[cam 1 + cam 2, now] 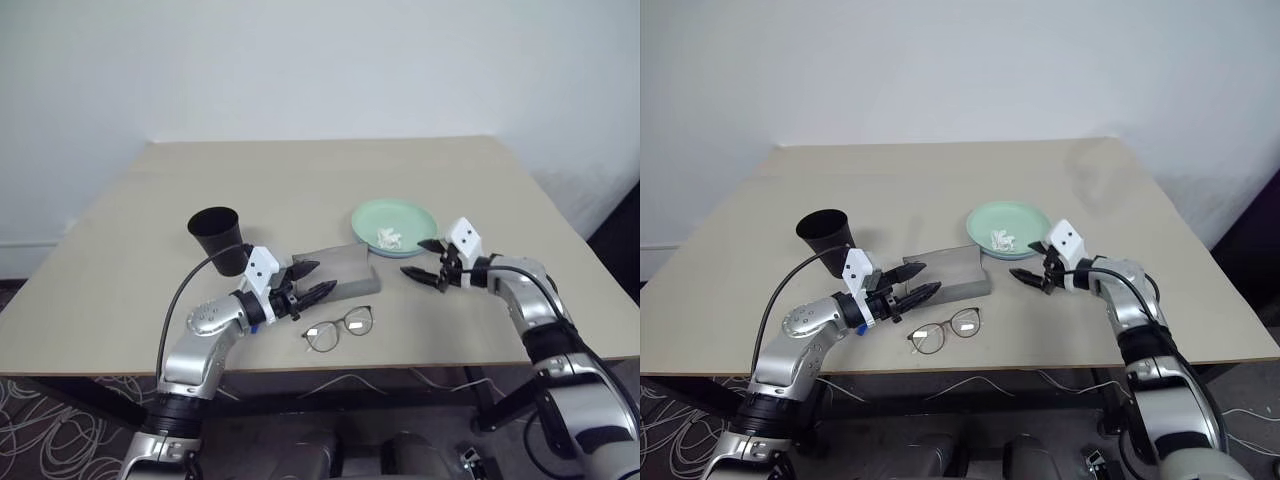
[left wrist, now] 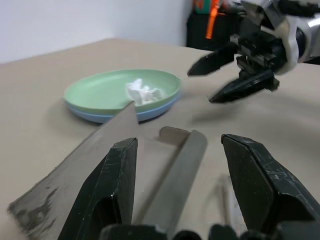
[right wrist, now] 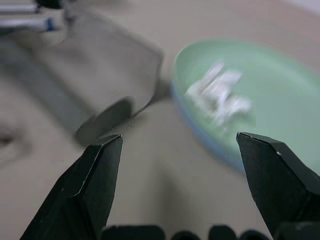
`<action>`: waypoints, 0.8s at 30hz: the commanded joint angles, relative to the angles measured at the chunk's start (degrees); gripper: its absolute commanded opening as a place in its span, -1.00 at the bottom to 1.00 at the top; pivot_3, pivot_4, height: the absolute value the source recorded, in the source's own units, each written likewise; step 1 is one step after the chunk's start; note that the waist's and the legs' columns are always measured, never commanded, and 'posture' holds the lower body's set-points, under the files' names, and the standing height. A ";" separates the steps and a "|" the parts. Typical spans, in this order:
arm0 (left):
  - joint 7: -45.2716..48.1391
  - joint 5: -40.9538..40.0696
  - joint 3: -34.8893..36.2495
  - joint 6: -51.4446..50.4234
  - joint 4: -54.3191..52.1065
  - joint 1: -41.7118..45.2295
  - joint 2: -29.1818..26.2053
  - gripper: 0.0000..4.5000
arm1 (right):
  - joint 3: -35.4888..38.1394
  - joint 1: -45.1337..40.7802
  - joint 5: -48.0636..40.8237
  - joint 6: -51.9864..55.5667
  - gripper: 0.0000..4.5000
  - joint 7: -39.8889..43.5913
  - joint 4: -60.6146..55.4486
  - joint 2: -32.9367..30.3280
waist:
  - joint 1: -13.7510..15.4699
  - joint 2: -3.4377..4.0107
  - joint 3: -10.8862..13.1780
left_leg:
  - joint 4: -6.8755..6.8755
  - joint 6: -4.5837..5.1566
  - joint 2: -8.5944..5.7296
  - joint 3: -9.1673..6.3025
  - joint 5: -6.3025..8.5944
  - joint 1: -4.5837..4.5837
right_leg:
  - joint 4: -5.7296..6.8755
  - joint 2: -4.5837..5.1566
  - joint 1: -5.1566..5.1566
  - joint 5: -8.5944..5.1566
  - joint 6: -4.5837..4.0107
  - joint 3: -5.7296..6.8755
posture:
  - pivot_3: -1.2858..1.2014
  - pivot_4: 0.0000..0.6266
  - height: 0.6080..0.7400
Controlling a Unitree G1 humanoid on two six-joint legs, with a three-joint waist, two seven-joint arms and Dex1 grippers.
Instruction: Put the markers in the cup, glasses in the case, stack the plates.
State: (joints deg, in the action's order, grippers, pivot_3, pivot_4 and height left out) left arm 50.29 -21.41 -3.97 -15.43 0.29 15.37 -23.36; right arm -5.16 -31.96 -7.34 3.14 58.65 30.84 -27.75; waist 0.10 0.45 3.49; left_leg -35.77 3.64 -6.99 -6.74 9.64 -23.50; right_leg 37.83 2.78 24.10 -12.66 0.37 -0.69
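Wire-frame round-lens glasses (image 1: 338,329) lie just beside the left claw (image 1: 307,281), long axis crosswise; grey hinged case (image 1: 337,271) just behind. Right claw (image 1: 431,266) farther; both gape, empty.

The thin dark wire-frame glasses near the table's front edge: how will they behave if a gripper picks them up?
The thin dark wire-frame glasses look light and probably fragile, so a hard pinch might bend the frame. The round clear lenses are likely slippery; gripping the rim or bridge seems safer. Lying flat on the beige table, they may slide when nudged rather than roll.
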 commanded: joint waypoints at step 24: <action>29.46 9.04 -18.84 -4.83 15.40 21.96 -9.14 0.25 | 1.13 6.98 -1.14 -1.60 0.76 -6.42 -10.53 3.26 | 0.18 -0.01 0.01 | -0.01 0.00 0.05 -0.03 0.00 0.01 | -0.04 0.00 0.08 -0.06 -0.11 0.02 | 0.03 -1.00 0.95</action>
State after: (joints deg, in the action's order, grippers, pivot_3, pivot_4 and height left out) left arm 78.49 -13.83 -22.22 -22.49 14.62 34.99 -32.77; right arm -5.24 -24.36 -7.90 2.50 53.18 22.91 -24.54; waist 0.28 0.43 3.50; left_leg -35.78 3.64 -6.94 -6.77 9.64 -23.49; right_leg 37.79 2.78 24.18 -12.72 0.26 -0.66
